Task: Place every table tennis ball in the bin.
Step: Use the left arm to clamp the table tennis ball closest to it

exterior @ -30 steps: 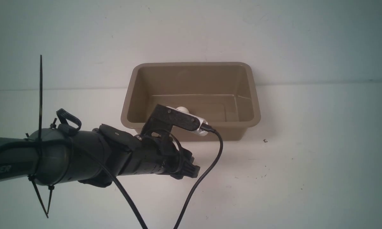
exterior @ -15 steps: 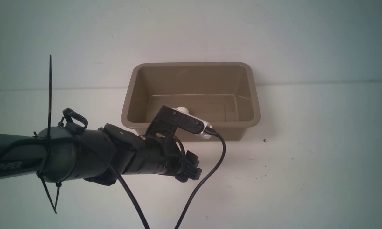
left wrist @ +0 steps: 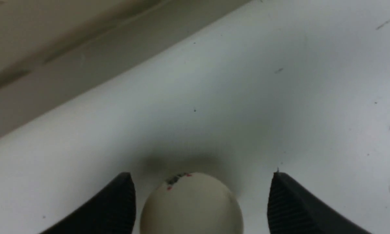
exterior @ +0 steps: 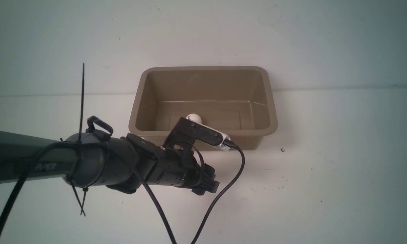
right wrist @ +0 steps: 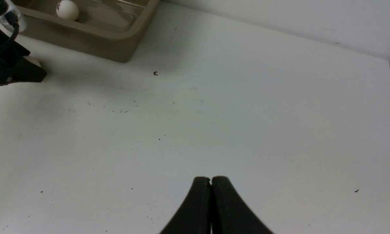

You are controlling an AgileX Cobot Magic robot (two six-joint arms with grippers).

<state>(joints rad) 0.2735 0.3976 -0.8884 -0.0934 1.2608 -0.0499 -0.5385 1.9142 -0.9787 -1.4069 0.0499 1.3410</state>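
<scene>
Resting between the parted fingers (left wrist: 117,204) of the left gripper (left wrist: 201,175), the table tennis ball (left wrist: 191,206) touches neither.

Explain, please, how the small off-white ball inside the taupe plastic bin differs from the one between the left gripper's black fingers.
Place: the off-white binned ball lies on the floor of the taupe plastic bin; the table ball rests on the white table outside it. Grip: no gripper holds the binned ball; the table ball sits between the open fingers of the left gripper, touched by neither. Both are small, round and smooth.
</scene>
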